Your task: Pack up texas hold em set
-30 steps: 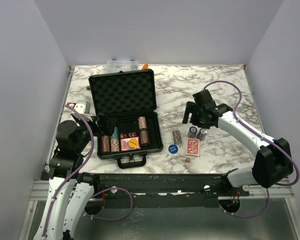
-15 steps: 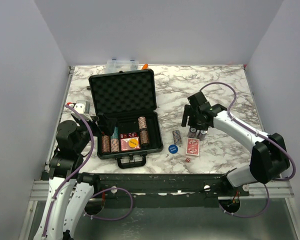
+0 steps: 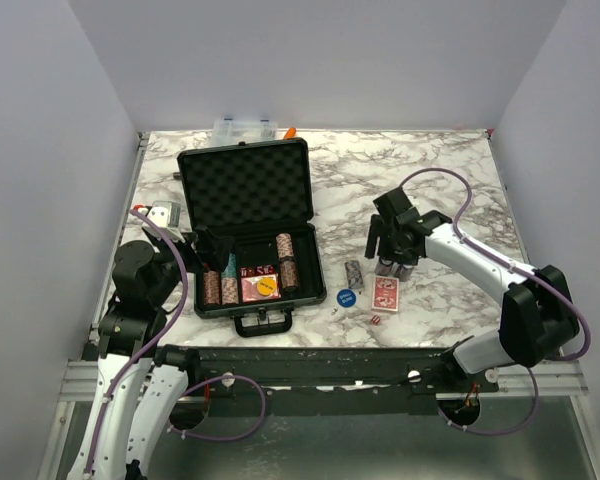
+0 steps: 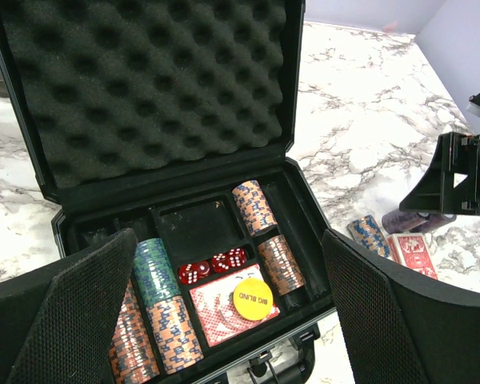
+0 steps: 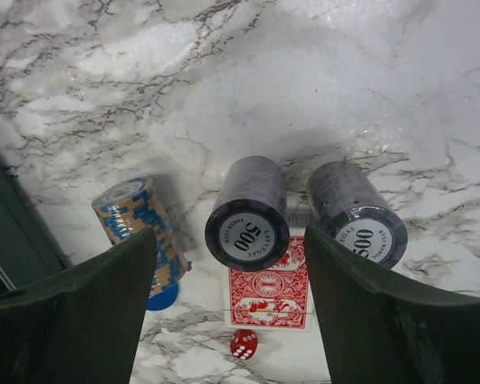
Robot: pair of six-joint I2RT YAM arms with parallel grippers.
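Observation:
The black briefcase (image 3: 248, 190) lies open on the left, foam lid (image 4: 144, 88) up. Its tray holds chip stacks (image 4: 160, 296), a row of red dice (image 4: 212, 268), a red-backed deck (image 4: 224, 308) and a yellow disc (image 4: 254, 298). My left gripper (image 4: 229, 240) hangs open above the tray's left side, holding nothing. On the marble stand two purple chip stacks (image 5: 248, 212) (image 5: 356, 212), a blue-and-orange stack (image 5: 136, 216), a red deck (image 5: 268, 292), a red die (image 5: 243, 344) and the blue button (image 3: 346, 297). My right gripper (image 5: 230, 240) is open with one finger on either side of the left purple stack.
A clear plastic box (image 3: 245, 128) and an orange-handled tool (image 3: 290, 132) lie behind the case at the table's far edge. The small grey-white camera mount on my left gripper shows left of the case. White walls close in the table (image 3: 430, 170) on three sides.
My right gripper has moved down onto the purple chip stacks, and its jaws have narrowed slightly. The left arm and the case have not moved.

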